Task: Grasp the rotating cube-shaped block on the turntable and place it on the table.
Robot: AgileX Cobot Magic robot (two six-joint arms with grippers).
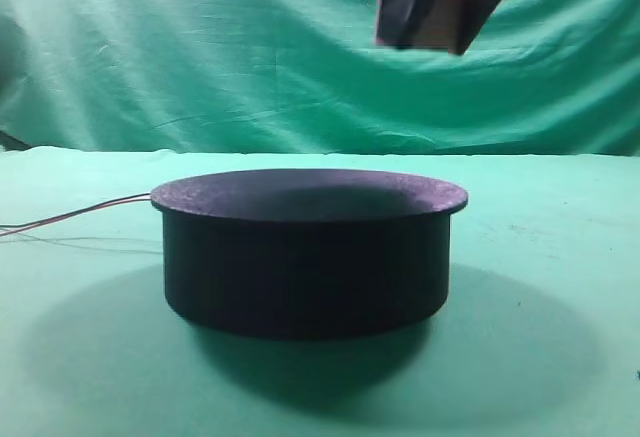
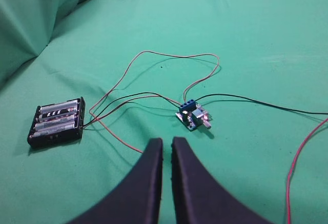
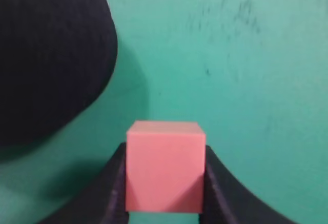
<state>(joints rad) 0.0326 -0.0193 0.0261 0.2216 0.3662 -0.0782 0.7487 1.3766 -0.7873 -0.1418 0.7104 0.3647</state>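
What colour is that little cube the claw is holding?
The cube-shaped block is plain salmon pink, clearest in the right wrist view.

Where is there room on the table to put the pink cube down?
Bare green table lies right of the black turntable, below the cube in the right gripper. Near the left gripper it is crowded: battery box, circuit board, wires.

The left hand hangs over the green counter, its two black fingers nearly touching. A black battery holder lies toward the left edge, wired to a small circuit board near the middle.
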